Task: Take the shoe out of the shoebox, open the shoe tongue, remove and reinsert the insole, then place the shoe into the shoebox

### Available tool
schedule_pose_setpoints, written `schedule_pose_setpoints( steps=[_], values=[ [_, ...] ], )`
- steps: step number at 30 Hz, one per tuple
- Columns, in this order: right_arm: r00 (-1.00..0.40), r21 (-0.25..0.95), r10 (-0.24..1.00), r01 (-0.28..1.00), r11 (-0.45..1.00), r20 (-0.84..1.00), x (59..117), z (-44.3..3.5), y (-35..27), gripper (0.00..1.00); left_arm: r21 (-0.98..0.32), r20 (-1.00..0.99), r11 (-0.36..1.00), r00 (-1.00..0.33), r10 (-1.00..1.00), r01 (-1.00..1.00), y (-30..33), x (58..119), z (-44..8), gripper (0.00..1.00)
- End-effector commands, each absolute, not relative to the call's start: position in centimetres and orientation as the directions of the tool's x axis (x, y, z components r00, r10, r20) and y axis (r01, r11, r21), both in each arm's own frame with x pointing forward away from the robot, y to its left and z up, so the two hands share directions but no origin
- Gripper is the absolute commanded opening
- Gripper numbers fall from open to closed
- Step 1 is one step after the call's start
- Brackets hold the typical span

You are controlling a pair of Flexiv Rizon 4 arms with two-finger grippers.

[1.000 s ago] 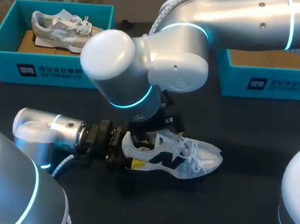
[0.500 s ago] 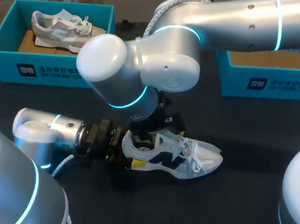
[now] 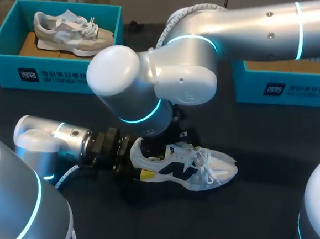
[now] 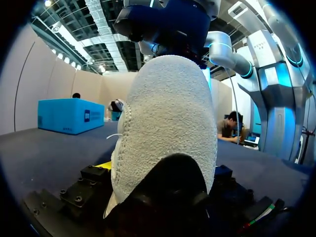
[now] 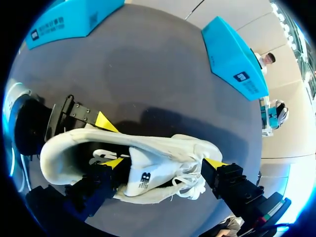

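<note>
A white shoe with a black logo stands upright on the dark table. My left gripper comes in from the left and is shut on its heel, with one yellow fingertip against each side. My right gripper hangs over the shoe, open wide. One of its fingertips is at the shoe's opening beside the tongue, and the other is beyond the laces near the toe. In the head view the right arm's bulky joint hides most of that gripper.
A teal shoebox at the back left holds a second, grey shoe. Another teal box stands at the back right. Bare table lies in front of the shoe and to its right.
The right arm's large joint has shifted a little and sunk lower over the shoe. The shoe and the left arm have not moved.
</note>
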State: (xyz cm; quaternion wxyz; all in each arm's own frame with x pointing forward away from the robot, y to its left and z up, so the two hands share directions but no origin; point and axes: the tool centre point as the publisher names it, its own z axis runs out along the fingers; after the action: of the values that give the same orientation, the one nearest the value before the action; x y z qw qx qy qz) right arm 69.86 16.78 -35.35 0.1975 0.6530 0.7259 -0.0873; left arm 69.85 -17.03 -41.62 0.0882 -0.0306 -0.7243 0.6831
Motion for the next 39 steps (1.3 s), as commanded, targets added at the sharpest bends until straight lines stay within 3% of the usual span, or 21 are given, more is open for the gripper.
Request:
schedule_pose_setpoints(
  steps=[1,25,28,35,39],
  values=[
    [0.034,0.183,0.927,0.982,0.037,-0.375,69.2,-35.5,16.0,1.00,-0.995,0.085,0.055,-0.983,0.164,-0.077,-16.8,70.0,-42.5,0.00],
    [0.050,0.121,0.953,0.993,-0.014,-0.298,69.1,-34.0,13.2,1.00,-0.995,0.085,0.055,-0.983,0.164,-0.077,-16.8,70.0,-42.5,0.00],
    [0.019,0.113,0.964,0.994,0.011,-0.266,69.2,-33.7,13.2,0.97,-0.995,0.085,0.055,-0.983,0.164,-0.077,-16.8,70.0,-42.5,0.00],
    [-0.025,0.089,0.976,0.995,0.045,-0.216,69.0,-33.6,13.7,0.68,-0.995,0.085,0.055,-0.983,0.164,-0.077,-16.8,70.0,-42.5,0.00],
    [-0.036,0.081,0.978,0.995,0.054,-0.204,68.8,-33.4,13.8,0.63,-0.995,0.085,0.055,-0.983,0.164,-0.077,-16.8,70.0,-42.5,0.00]
  ],
)
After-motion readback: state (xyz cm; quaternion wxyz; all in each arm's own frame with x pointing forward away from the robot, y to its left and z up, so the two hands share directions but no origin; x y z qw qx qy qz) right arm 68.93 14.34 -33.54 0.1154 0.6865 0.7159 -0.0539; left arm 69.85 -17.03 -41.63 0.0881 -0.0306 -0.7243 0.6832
